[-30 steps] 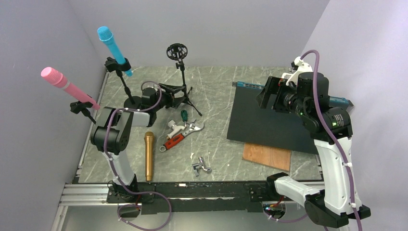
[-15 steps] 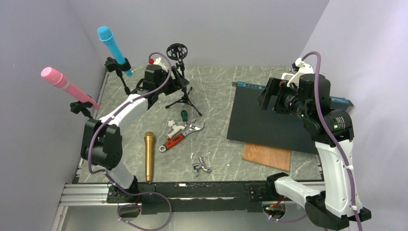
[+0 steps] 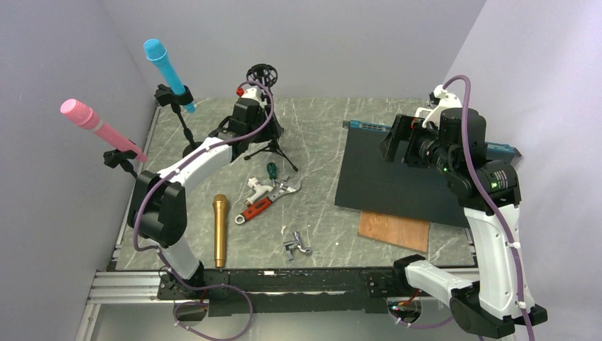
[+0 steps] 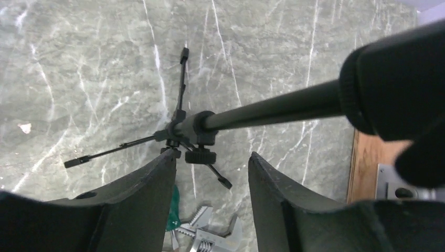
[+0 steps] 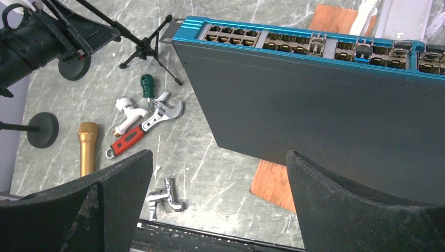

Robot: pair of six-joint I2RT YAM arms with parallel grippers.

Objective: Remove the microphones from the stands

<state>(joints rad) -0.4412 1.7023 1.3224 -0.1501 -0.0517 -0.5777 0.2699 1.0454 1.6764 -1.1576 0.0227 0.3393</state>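
A gold microphone (image 3: 220,229) lies on the table (image 3: 319,135). The blue microphone (image 3: 167,71) and pink microphone (image 3: 99,126) sit in stands (image 3: 183,121), so removal seems unfinished. The left gripper (image 4: 211,173) and right gripper (image 5: 220,157) both gape empty.

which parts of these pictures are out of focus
Left wrist view: the thick black stand collar near the lens is blurred, the black tripod base sharp. Right wrist view: the blue-faced network switch is crisp. Top external view: sharp, evenly lit.
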